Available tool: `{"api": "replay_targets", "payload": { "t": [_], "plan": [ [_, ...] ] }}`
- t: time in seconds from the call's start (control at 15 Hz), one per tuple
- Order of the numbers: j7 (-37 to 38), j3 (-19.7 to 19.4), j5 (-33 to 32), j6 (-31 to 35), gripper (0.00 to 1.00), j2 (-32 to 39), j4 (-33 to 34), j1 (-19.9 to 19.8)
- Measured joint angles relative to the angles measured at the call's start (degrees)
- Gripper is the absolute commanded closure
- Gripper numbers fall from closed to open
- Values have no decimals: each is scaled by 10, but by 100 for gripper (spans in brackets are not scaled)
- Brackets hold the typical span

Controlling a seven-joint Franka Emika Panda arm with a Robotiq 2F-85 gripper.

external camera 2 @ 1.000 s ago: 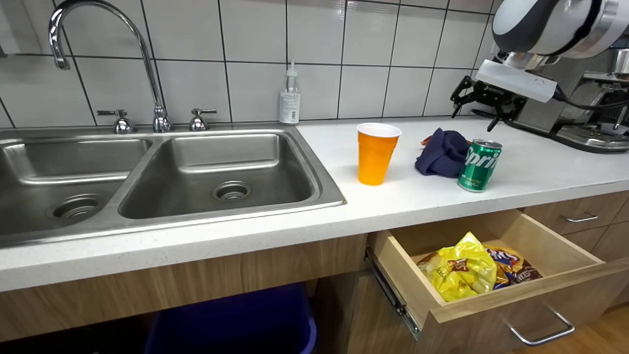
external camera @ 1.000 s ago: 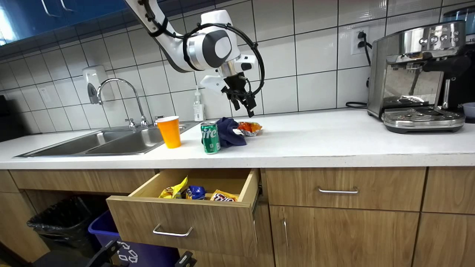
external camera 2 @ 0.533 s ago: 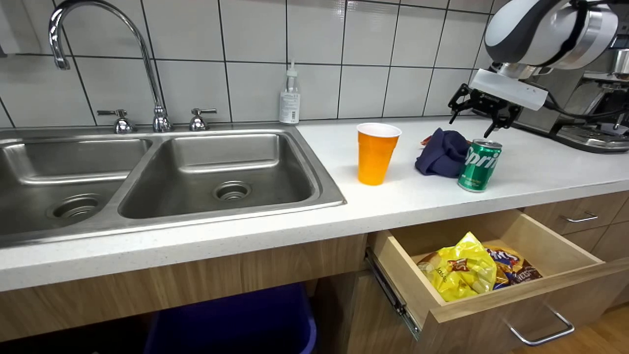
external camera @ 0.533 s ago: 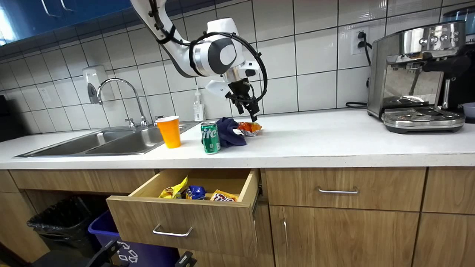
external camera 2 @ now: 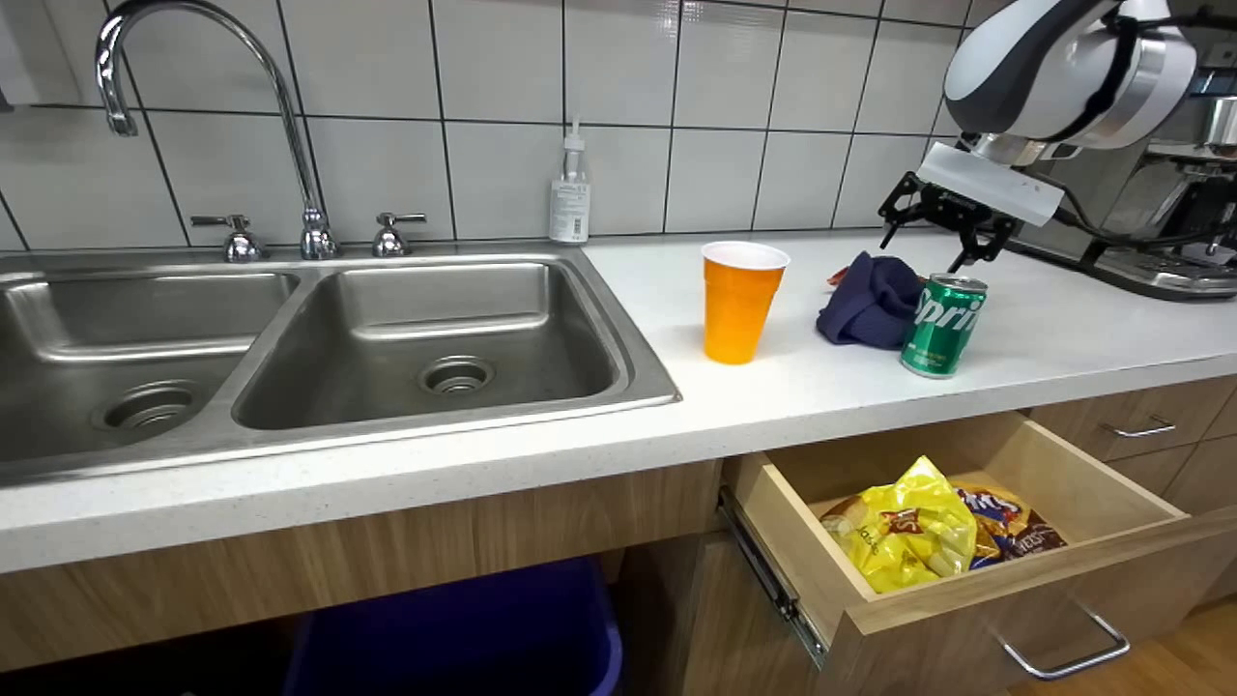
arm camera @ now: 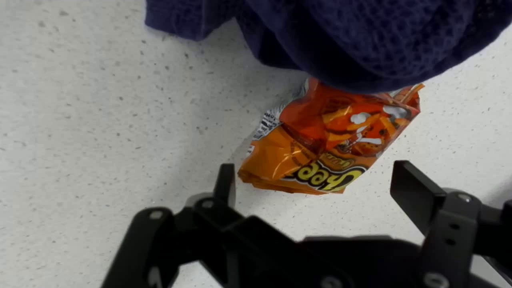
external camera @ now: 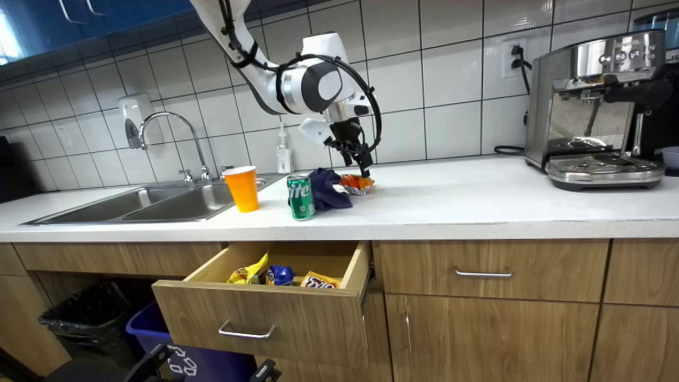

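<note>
Wrist view: the gripper (arm camera: 314, 174) is spread wide, holding nothing; below and just ahead, the snack bag (arm camera: 332, 138) lies, its far edge hidden by the towel (arm camera: 360, 44). It looks light, crinkly, slippery and crushable; its exposed near end seems best to pinch.

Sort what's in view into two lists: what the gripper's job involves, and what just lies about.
Probably in the job:
open gripper
orange snack bag, nearest it

Apparently just lying about:
navy cloth beside that bag
green can
orange cup
pump bottle
yellow packet in the open drawer
</note>
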Motion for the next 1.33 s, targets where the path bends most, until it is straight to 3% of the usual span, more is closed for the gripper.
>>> {"api": "replay_targets", "payload": {
  "t": [1.0,1.07,1.13,1.33],
  "plan": [
    [27,-9,0,0,0,36,26,4],
    [27,-9,0,0,25,37,27,4],
    [27,-9,0,0,28,37,28,4],
    [28,-9,0,0,51,38,29,4]
  ]
}}
